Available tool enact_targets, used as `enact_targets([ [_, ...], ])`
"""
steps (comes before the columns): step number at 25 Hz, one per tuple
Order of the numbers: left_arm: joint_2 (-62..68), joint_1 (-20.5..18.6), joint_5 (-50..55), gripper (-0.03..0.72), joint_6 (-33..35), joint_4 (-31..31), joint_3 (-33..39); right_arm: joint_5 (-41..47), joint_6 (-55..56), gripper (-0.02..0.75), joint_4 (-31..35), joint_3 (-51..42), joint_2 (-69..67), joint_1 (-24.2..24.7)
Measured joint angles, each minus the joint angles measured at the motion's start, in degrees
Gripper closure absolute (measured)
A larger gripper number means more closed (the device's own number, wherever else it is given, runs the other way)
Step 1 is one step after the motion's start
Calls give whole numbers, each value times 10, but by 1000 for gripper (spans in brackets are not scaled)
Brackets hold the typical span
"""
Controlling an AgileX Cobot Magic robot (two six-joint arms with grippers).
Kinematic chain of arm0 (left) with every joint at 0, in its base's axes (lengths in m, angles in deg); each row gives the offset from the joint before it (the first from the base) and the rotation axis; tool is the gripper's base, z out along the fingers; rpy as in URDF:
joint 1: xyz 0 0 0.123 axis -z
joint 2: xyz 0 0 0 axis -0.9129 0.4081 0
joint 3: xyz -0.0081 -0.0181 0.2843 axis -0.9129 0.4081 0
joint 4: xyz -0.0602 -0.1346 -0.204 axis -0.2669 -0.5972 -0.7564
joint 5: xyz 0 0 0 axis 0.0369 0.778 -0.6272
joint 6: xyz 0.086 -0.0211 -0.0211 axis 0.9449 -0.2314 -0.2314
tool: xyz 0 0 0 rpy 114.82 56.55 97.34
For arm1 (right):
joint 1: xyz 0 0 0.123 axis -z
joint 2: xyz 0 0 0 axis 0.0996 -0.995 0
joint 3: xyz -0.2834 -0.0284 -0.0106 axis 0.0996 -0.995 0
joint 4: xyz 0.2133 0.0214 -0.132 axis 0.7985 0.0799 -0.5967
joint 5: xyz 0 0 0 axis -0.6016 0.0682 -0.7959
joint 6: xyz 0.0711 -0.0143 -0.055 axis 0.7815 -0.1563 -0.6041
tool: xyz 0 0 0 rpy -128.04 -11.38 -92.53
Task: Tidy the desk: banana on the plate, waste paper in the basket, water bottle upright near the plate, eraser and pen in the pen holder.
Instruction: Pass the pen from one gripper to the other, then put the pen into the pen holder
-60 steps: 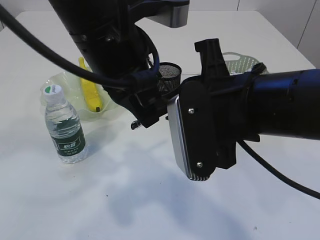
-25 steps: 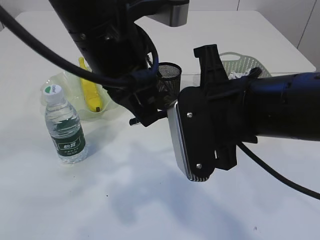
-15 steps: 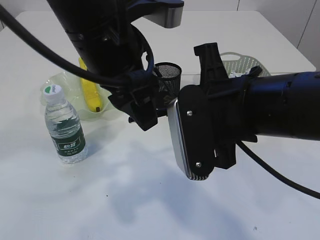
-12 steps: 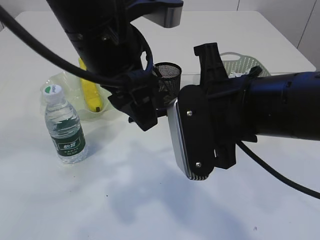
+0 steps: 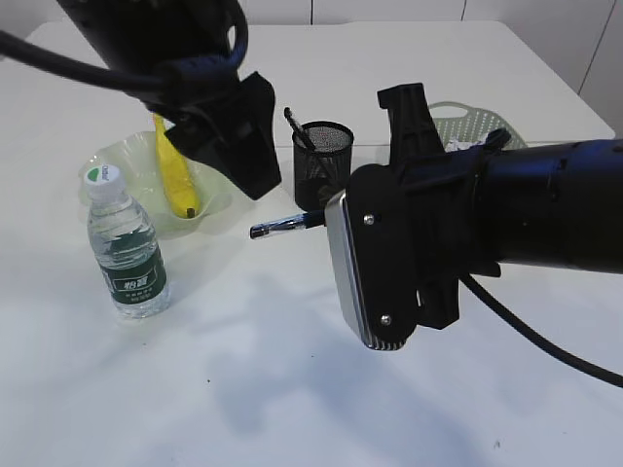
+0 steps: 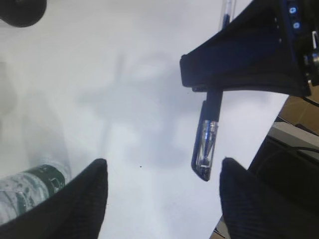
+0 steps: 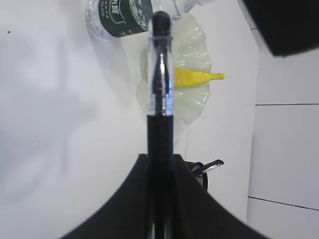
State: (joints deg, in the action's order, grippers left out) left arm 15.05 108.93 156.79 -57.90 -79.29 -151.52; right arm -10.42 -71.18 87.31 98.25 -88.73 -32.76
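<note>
My right gripper (image 7: 160,172) is shut on a black pen with a clear cap end (image 7: 160,94). The exterior view shows that pen (image 5: 282,224) sticking out leftward above the table. My left gripper (image 6: 162,194) is open and empty, its fingers (image 6: 84,199) standing apart from the pen (image 6: 207,144); from outside it (image 5: 248,146) hangs high, left of the mesh pen holder (image 5: 323,156). Another pen (image 5: 292,122) stands in the holder. The banana (image 5: 173,175) lies on the pale plate (image 5: 117,161). Beside it the water bottle (image 5: 122,248) stands upright. Waste paper (image 5: 465,144) lies in the basket (image 5: 467,119). The eraser is out of view.
The right arm's wrist and camera housing (image 5: 389,263) fill the middle right of the exterior view and hide the table behind them. The left arm's body and cables (image 5: 146,39) cover the top left. White tabletop (image 5: 243,389) shows in front.
My left gripper opened, let go of the pen and rose up and to the left. The pen stays level in my right gripper, which has not moved.
</note>
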Motion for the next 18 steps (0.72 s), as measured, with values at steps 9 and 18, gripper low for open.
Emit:
enact_targets([
  [9,-39,0,-12,196,-57,51,0,0,2,684,0,0,0,0],
  [18,-66,-14,-17,196,-109,104,0,-8,12,684,24,0,0,0],
])
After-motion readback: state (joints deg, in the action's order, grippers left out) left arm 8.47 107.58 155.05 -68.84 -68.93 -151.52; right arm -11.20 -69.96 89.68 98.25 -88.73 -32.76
